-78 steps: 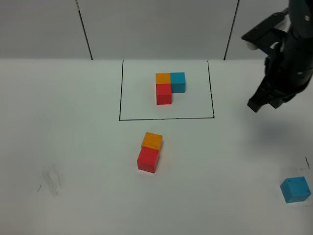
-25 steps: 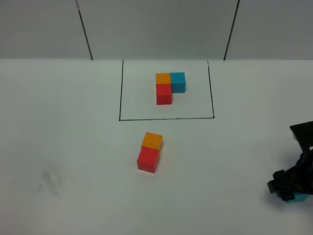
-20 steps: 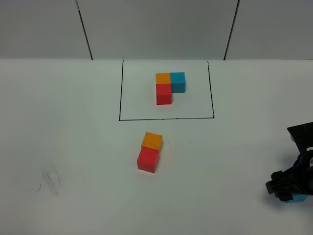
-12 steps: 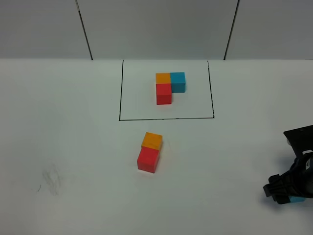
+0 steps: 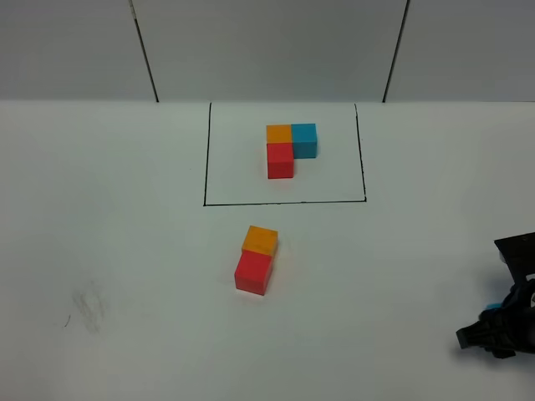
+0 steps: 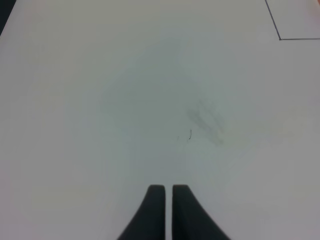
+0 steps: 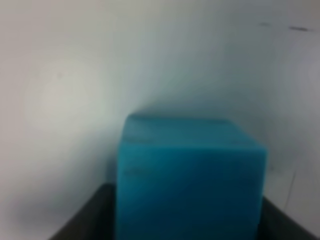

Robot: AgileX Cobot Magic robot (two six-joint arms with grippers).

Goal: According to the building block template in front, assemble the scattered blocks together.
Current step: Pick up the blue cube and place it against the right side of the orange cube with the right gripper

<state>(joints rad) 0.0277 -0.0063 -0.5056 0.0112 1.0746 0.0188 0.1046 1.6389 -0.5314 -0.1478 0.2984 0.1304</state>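
Bent low, the right gripper clasped the light blue cube — the left gripper hung pinched together.

No legible text, number or sign appears on the table, the building block template, the red block, the orange block or the light blue block.

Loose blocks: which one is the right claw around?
The light blue block, alone at the near right, sits between the right claw fingers. The red block and orange block sit joined in the middle, away from it.
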